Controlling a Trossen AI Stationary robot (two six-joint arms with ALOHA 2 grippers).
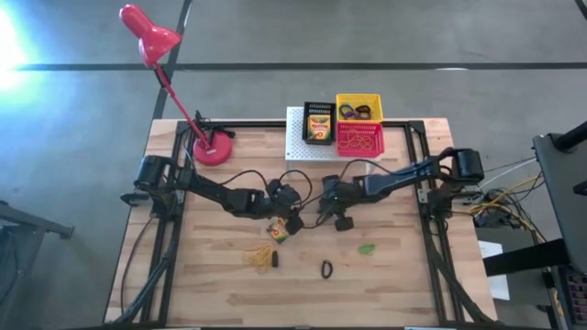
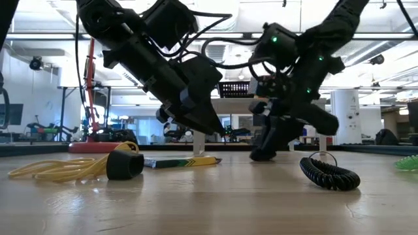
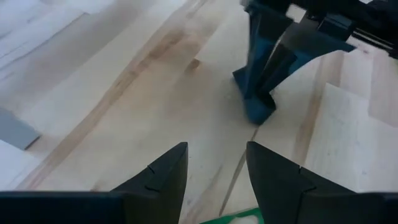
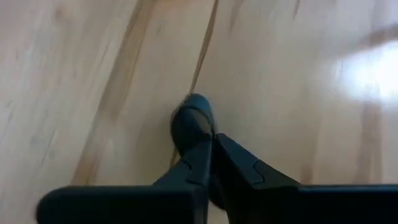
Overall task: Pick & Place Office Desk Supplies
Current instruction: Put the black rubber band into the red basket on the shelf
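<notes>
My right gripper (image 4: 210,144) is shut at mid-table, its fingertips down on the wood at a small dark purple ring (image 4: 191,117). My left gripper (image 3: 216,163) hangs open just to the left of it, with nothing between its fingers. It hovers beside a yellow-and-green crayon box (image 1: 278,229) that lies flat on the table. Nearer the front lie a yellowish rubber-band tangle (image 1: 260,258) with a small black piece (image 1: 275,259), a black ring (image 1: 326,269) and a green ring (image 1: 367,248). My right gripper pinches the purple ring at its edge (image 4: 198,132) between the ends of its two fingers (image 3: 260,81). The fingers slant down from the table's right side. The ring lies on the table with its edge between the fingertips.
A red desk lamp (image 1: 213,147) stands at the far left. On a white perforated stand (image 1: 295,137) at the far edge sit a black bin holding a crayon box (image 1: 318,122), a yellow bin (image 1: 358,106) and a pink bin (image 1: 359,138).
</notes>
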